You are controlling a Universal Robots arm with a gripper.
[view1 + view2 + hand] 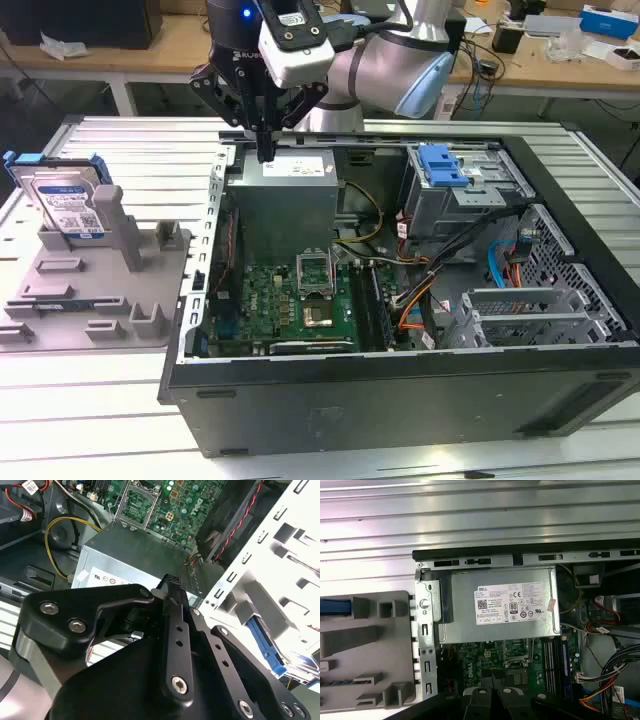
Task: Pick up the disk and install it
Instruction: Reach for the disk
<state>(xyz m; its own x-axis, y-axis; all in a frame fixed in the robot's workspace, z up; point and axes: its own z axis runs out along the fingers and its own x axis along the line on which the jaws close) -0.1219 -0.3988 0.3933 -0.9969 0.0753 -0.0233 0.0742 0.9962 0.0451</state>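
Pincer (265, 152) hung with its tips pressed together and nothing between them, just above the power supply (290, 195) inside the open computer case (400, 400). The disk (68, 205) stood on edge in the grey holder (120, 285) on the worktop (60, 420), well apart from the pincer and beyond the case wall nearest it. A good pick likely called for clearing that wall, spreading the tips before descending, and squaring them to the disk's flat faces so the blue bracket would not twist.

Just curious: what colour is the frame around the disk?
Bright blue frame around the disk, clearest in the exterior view.
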